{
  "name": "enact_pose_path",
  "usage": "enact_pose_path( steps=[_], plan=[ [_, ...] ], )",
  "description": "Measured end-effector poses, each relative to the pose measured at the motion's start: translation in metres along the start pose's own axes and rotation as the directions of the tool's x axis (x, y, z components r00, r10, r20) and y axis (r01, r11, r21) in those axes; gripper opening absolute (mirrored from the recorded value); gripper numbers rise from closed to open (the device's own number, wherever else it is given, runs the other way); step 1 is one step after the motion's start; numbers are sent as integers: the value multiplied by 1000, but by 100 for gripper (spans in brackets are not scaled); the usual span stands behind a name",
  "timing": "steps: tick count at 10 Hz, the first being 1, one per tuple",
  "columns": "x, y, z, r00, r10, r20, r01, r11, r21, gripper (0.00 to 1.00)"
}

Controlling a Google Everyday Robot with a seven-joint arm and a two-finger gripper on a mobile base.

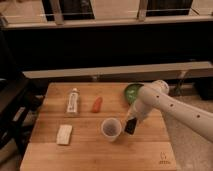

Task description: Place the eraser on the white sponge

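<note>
nothing clamped in the claw (131,123) beside the clear cup (110,129).

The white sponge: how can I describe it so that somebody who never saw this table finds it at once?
On the wooden table, look to the front left, far from the pincer beside the clear cup. The white sponge lies flat there, below the white tube. It is a plain pale rectangle with no label.

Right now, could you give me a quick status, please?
Pincer right of clear cup, holding nothing. White sponge far left, uncovered. Cup sits between them.
</note>
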Motion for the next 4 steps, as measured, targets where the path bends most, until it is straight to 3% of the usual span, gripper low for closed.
enact_pose_path(
  steps=[4],
  plan=[
    [-12,-44,-7,997,-79,2,79,997,5,0]
  ],
)
